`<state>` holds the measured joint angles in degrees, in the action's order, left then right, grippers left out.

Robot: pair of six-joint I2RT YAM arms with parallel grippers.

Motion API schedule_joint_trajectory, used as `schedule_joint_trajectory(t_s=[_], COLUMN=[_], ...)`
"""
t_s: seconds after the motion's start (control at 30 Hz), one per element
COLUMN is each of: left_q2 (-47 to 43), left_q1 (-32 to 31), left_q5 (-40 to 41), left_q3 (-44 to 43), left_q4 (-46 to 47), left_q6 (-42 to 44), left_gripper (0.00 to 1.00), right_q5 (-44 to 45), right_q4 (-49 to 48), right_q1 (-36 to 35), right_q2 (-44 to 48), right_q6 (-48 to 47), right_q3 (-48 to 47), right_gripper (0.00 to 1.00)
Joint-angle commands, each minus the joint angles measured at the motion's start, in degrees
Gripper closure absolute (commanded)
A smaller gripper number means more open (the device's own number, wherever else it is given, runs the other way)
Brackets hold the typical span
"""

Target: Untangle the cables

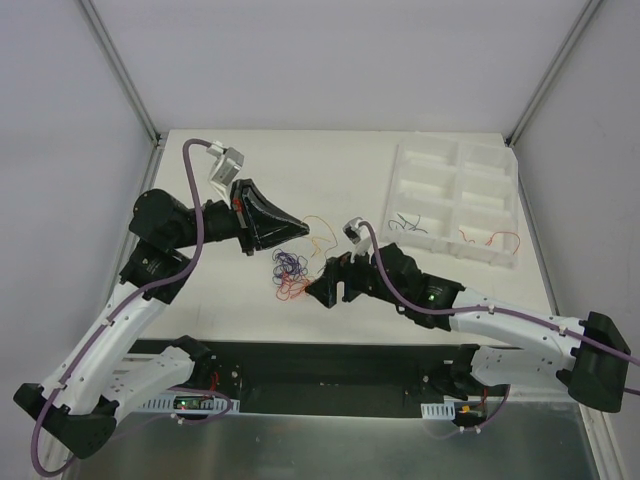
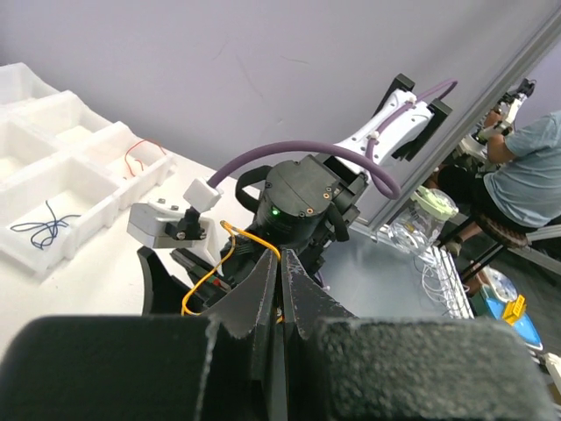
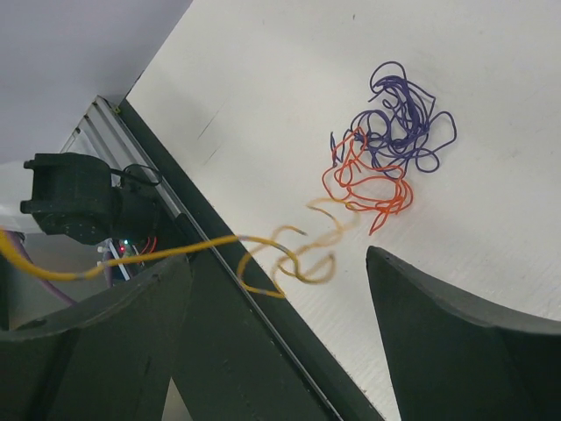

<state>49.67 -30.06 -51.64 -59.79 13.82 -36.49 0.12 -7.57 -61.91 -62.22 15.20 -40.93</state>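
Observation:
The cables lie mid-table as a small knot: purple strands [image 1: 290, 263] [image 3: 399, 127] touching orange-red strands [image 1: 291, 288] [image 3: 364, 180]. My left gripper [image 1: 299, 228] [image 2: 282, 256] is shut on a thin yellow-orange wire [image 1: 320, 224] [image 2: 209, 274], held up off the table. In the right wrist view this wire [image 3: 294, 254] hangs blurred between the wide-apart fingers of my right gripper [image 1: 322, 281] [image 3: 276, 260], which is open with nothing gripped, just right of the knot.
A white compartmented tray [image 1: 432, 160] [image 2: 83, 180] stands at the back right, with a dark blue wire [image 1: 405, 224] [image 2: 39, 227] and a red wire [image 1: 490, 238] [image 2: 140, 153] in separate compartments. The table's dark front rail [image 3: 263, 324] runs along the table's front edge.

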Motion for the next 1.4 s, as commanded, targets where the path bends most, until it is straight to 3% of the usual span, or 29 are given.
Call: schedule_joint_trajectory(t_s=[0.0,0.37,0.5,0.63,0.83,1.37], left_q2=[0.7,3.0,2.9,3.0,3.6,4.6], left_q1=[-0.3,-0.3,-0.3,-0.3,-0.3,-0.3], left_q5=[2.5,2.7,2.7,2.6,2.5,1.6], left_q3=[-2.4,-2.4,-2.5,-2.5,-2.5,-2.1], left_q4=[0.4,1.1,1.0,0.9,1.1,3.8], left_q6=[1.9,1.2,1.2,1.2,1.4,-1.6], left_gripper=[1.00,1.00,1.00,1.00,1.00,1.00], right_q5=[3.0,7.3,9.2,9.6,8.4,10.4], right_q4=[-1.0,3.0,5.6,8.8,9.1,0.2], right_q1=[-0.5,-1.5,-1.7,-2.5,-5.8,-8.4], right_q2=[1.0,1.9,2.9,4.0,4.4,-0.5], right_q6=[3.5,4.3,3.0,1.2,-0.3,-12.0], right_q3=[-1.1,-0.7,-1.0,-1.7,-3.0,-2.6], right_gripper=[0.18,0.30,0.18,0.16,0.36,0.46])
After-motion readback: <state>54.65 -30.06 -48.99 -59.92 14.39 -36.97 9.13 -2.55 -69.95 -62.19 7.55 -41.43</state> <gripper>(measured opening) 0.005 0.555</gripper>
